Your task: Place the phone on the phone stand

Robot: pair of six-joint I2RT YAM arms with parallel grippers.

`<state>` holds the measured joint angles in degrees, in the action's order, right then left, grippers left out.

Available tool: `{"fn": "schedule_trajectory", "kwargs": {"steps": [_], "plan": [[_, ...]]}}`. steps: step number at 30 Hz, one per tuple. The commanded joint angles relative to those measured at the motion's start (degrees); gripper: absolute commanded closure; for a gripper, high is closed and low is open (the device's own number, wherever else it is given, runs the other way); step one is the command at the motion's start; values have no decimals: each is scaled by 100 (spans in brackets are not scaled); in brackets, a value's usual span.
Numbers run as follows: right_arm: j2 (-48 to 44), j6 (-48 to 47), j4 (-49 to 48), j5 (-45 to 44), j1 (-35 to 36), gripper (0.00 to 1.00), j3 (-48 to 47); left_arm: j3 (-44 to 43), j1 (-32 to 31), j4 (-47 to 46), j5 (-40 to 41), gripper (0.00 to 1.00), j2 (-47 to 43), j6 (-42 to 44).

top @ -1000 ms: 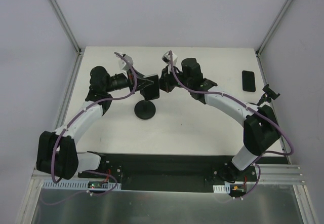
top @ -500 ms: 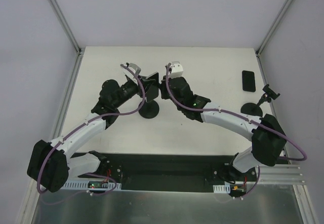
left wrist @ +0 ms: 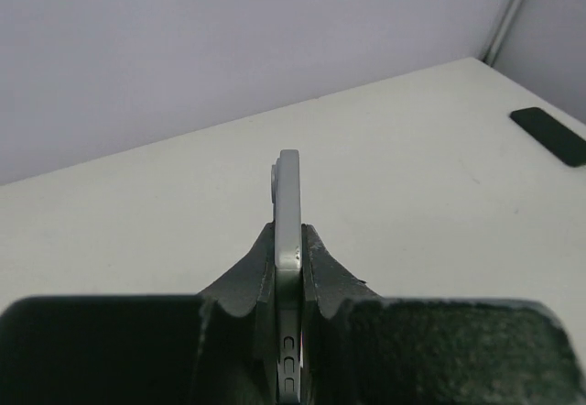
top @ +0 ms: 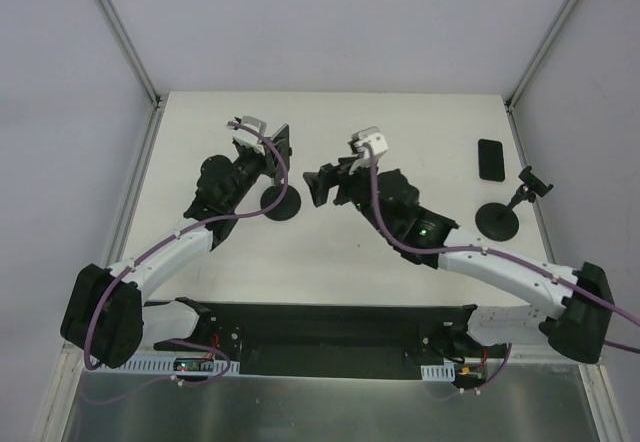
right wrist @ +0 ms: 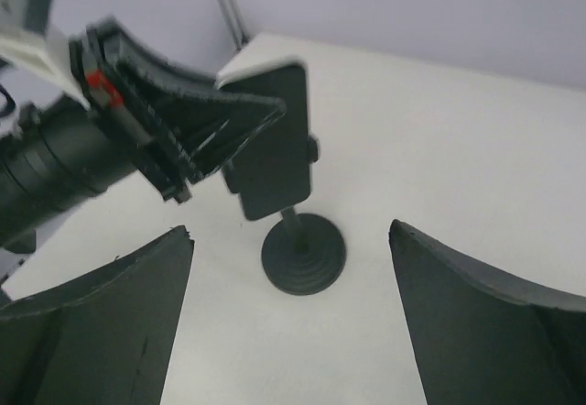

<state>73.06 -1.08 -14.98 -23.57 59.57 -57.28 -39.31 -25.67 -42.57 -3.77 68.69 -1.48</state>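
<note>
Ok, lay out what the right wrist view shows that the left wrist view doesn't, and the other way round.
Only the right wrist view: the phone stand, its round base on the table, and the right hand, open, with its fingers wide apart. Only the left wrist view: a black slab lying flat off to the right. Both: the phone clamped in the left hand, edge-on in the left wrist view and face-on in the right, and the white table.

The slim grey phone (left wrist: pixel 289 194) has its lower part hidden inside the left gripper (left wrist: pixel 289 240). It mostly covers the cradle of the black round-based stand (right wrist: pixel 303 257).
</note>
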Motion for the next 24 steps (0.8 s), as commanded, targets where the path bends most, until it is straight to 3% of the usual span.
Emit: {"fn": "schedule_trajectory", "kwargs": {"steps": [1, 7, 8, 10, 15, 20, 24], "plan": [[-740, -648, -646, 1034, -752, 9, 348, -15, 254, 284, 509, 100, 57, 403], [-714, -305, -655, 1846, -1975, 9, 752, -252, 887, 311, 149, 100, -136, 183], [-714, -287, -664, 1882, -2150, 9, 788, -253, 1297, 180, -182, 100, -162, 157], [-696, -270, -708, 1996, -2274, 9, 875, -244, 1660, -58, -439, 100, -171, -317], [-626, -208, -892, 2137, -2555, 9, 1016, -551, 2529, -550, -1105, 100, 65, -133], [-503, -191, -1050, 2304, -2722, 10, 1087, -797, 3655, -1393, -1775, 100, 794, -643], [-398, -208, -1147, 2497, -2793, 10, 1104, -1480, 4297, -1947, -2486, 100, 1541, -941]]}}
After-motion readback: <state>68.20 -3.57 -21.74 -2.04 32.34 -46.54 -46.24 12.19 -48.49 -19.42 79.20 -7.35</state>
